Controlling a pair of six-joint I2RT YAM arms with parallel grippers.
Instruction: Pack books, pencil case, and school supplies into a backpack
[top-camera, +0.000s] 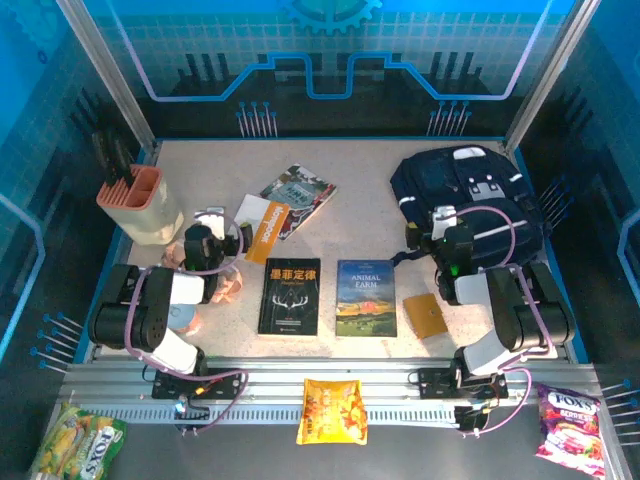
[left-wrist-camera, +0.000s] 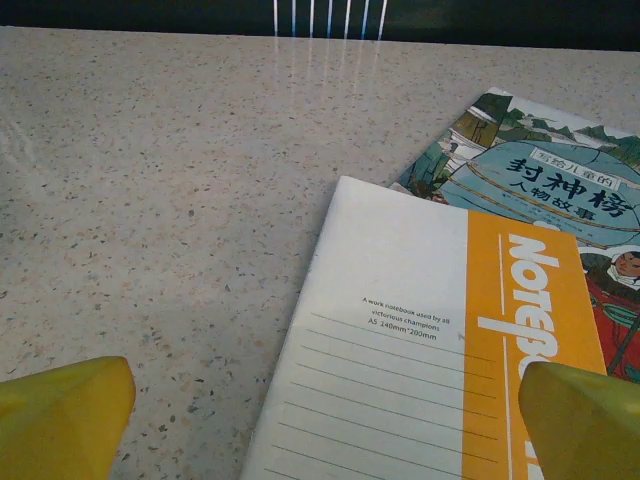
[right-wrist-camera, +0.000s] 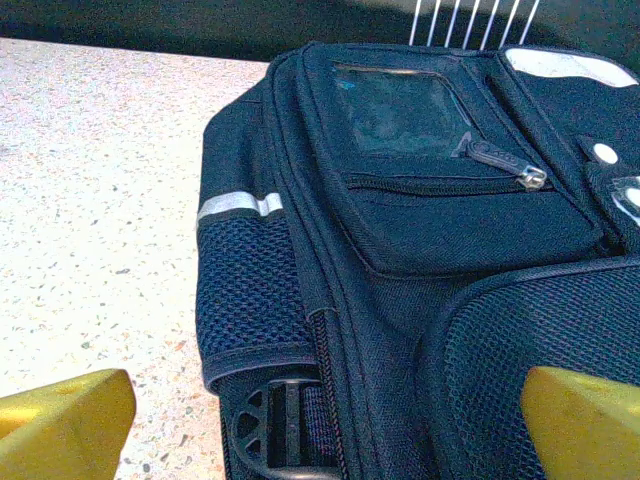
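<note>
The navy backpack (top-camera: 470, 195) (right-wrist-camera: 420, 200) lies at the back right, zipped. My right gripper (top-camera: 445, 232) (right-wrist-camera: 325, 430) hovers open over its near side, yellow fingertips (right-wrist-camera: 65, 420) wide apart, nothing held. A black book (top-camera: 290, 296) and "Animal Farm" (top-camera: 366, 297) lie side by side at the front centre. The green-and-white illustrated book (top-camera: 300, 192) (left-wrist-camera: 560, 190) lies further back, with an orange-and-white notebook (top-camera: 262, 228) (left-wrist-camera: 420, 380) overlapping it. My left gripper (top-camera: 215, 238) (left-wrist-camera: 320, 430) is open just above that notebook. A tan square piece (top-camera: 425, 316) lies right of "Animal Farm". The pencil case is hidden.
A peach-and-cream holder with black tools (top-camera: 140, 205) stands at the back left. Something pale pink (top-camera: 228, 285) pokes out under the left arm. Snack bags lie off the table's front rail: yellow (top-camera: 333, 411), pink (top-camera: 570, 420), green (top-camera: 75, 440).
</note>
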